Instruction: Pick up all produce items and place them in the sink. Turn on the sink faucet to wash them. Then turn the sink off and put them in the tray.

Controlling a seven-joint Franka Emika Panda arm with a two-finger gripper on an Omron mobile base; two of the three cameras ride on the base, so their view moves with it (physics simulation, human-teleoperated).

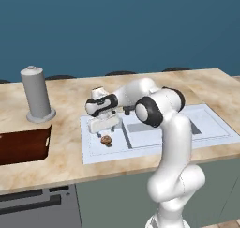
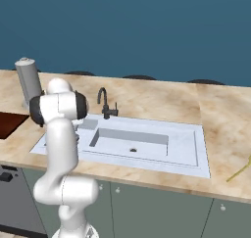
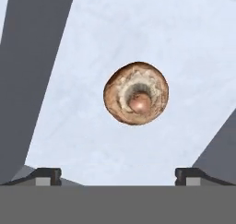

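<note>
Your gripper (image 1: 106, 127) hangs over the left basin of the sink (image 1: 154, 145), fingers pointing down and spread wide, with nothing between them. In the hand view the two fingertips (image 3: 44, 176) sit far apart at the bottom, and the brown mottled produce item (image 3: 136, 93) lies between and beyond them on the pale basin floor, clear of both tips. It's a round thing with a pale ring and a small knob at its centre, resting on its own.

From the left base view you can see that same brown item (image 1: 106, 140) on the floor of the left basin, just under the open fingers and towards the near side. The sink's right basin (image 2: 132, 144) shows a small drain hole in the right base view, and the black faucet (image 2: 104, 105) stands at the far rim, between the two basins.

Off to the left, the dark reddish-brown tray (image 1: 23, 146) sits on the counter (image 1: 61, 166), well apart from the sink, one slot handle facing the sink. Behind it stands a tall grey cylinder (image 1: 36, 94). At the far right of the counter, a thin yellow stick (image 2: 240, 171) lies near the edge.
</note>
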